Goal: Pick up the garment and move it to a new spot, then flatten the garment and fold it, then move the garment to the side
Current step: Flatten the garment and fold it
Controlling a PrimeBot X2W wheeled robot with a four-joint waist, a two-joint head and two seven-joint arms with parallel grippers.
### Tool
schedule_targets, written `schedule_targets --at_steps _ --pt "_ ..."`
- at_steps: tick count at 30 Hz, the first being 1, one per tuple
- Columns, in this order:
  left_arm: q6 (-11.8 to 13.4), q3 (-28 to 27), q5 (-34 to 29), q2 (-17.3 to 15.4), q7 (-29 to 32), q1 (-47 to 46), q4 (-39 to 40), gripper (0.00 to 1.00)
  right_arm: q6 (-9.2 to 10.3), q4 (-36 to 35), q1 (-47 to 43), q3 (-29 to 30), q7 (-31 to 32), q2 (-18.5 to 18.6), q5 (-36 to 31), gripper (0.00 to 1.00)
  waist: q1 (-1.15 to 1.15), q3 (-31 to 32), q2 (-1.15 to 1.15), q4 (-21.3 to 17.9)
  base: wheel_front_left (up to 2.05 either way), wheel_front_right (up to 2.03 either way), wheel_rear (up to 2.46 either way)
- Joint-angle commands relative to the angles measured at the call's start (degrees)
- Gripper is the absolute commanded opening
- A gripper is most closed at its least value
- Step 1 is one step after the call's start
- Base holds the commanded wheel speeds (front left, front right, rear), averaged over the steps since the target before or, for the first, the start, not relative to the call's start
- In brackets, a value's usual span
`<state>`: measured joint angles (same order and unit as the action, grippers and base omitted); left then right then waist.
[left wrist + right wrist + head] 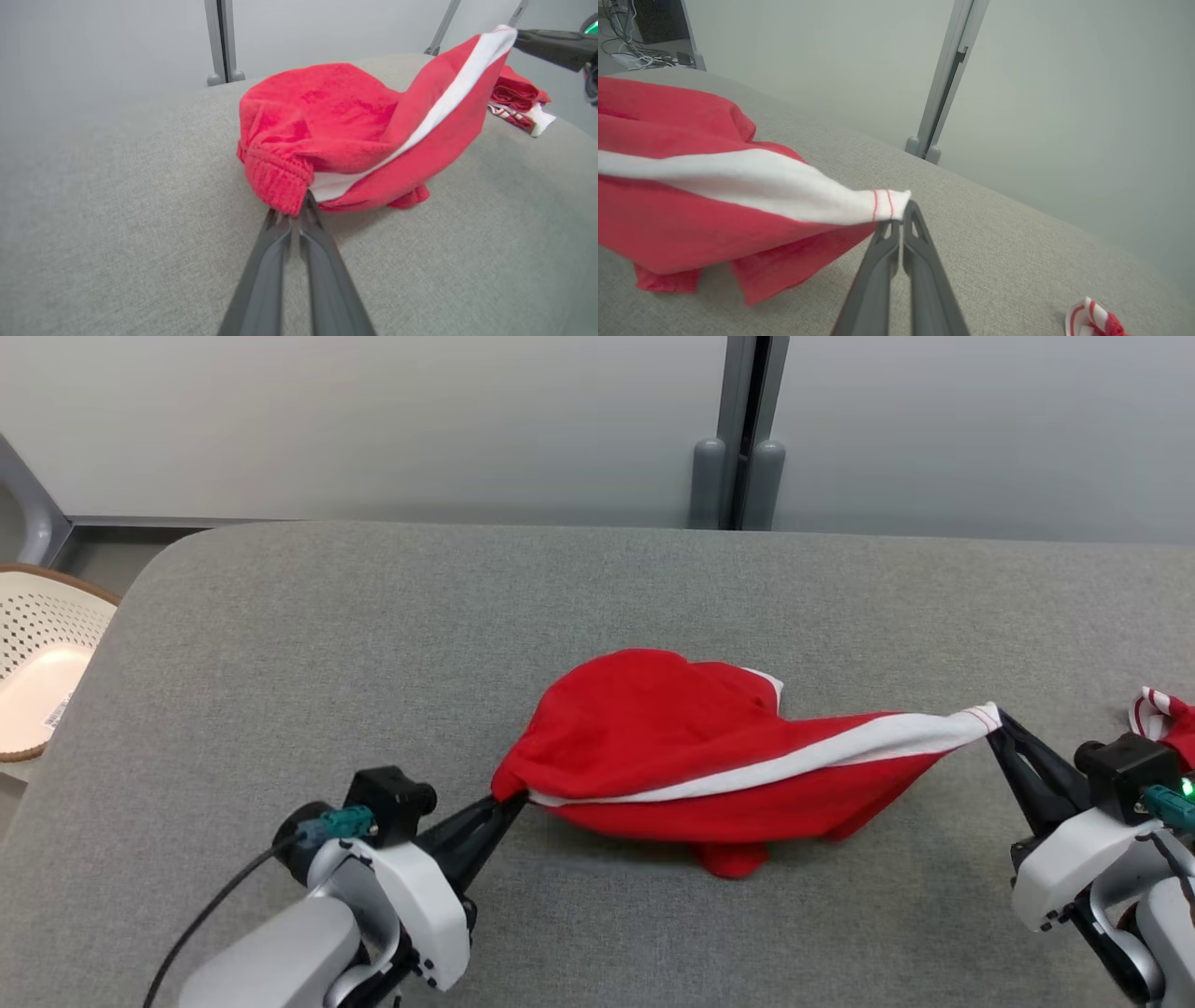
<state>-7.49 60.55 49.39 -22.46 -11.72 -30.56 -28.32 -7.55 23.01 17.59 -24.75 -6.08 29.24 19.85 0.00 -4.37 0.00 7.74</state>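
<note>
Now both hands (left (509, 800), right (995, 724)) pinch garment (691, 747).

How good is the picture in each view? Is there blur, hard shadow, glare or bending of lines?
Head view: soft even light, no glare, sharp, a faint shadow under the red garment. Left wrist view: wide-angle bending curves the grey table; left pincer slightly soft near the lens. Right wrist view: tilted, right pincer soft at the bottom edge.
</note>
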Motion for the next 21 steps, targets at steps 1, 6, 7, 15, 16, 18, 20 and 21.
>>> schedule_targets --at_steps 1,6,7,15,16,18,20,21 --pt "0.1 -0.8 0.3 -1.3 0.7 -1.9 1.8 0.00 0.13 -0.7 0.4 0.8 -0.9 -0.2 -1.0 0.00 0.00 0.7 0.00 0.0 0.00 0.00 0.00" --pt "1.2 -2.6 -0.1 -6.1 5.6 -7.4 10.3 0.00 0.13 -3.2 3.4 4.0 -1.7 -1.5 -3.4 0.00 0.00 2.4 0.00 -0.6 0.00 0.00 0.00" --pt "1.6 -3.2 0.0 -6.9 6.8 -8.7 12.1 0.00 0.13 -3.9 4.2 4.4 -1.3 -1.6 -4.3 0.00 0.00 2.8 0.00 -0.7 0.00 0.00 0.00" --pt "4.6 -8.7 4.1 -10.4 15.3 -17.9 22.3 0.00 0.13 -9.7 12.1 8.8 2.6 -2.6 -8.9 0.00 0.00 5.5 0.00 -2.0 0.00 0.00 0.00" --pt "5.3 -9.1 4.4 -10.3 16.1 -18.6 23.1 0.00 0.13 -10.6 13.1 9.4 3.3 -2.4 -9.7 0.00 0.00 5.7 0.00 -2.1 0.00 0.00 0.00" --pt "6.7 -9.9 5.4 -9.9 17.2 -19.6 24.7 0.00 0.13 -12.5 14.2 11.0 4.7 -2.6 -10.8 0.00 0.00 6.1 0.00 -2.4 0.00 0.00 0.00" --pt "8.2 -10.9 5.9 -10.2 18.0 -20.2 26.2 0.00 0.13 -14.4 14.7 13.0 6.1 -3.1 -12.1 0.00 0.00 6.4 0.00 -2.7 0.00 0.00 0.00" --pt "8.9 -11.3 6.2 -10.4 18.1 -20.3 27.0 0.00 0.13 -15.4 14.6 14.0 6.8 -3.3 -12.5 0.00 0.00 6.6 0.00 -2.8 0.00 0.00 0.00"
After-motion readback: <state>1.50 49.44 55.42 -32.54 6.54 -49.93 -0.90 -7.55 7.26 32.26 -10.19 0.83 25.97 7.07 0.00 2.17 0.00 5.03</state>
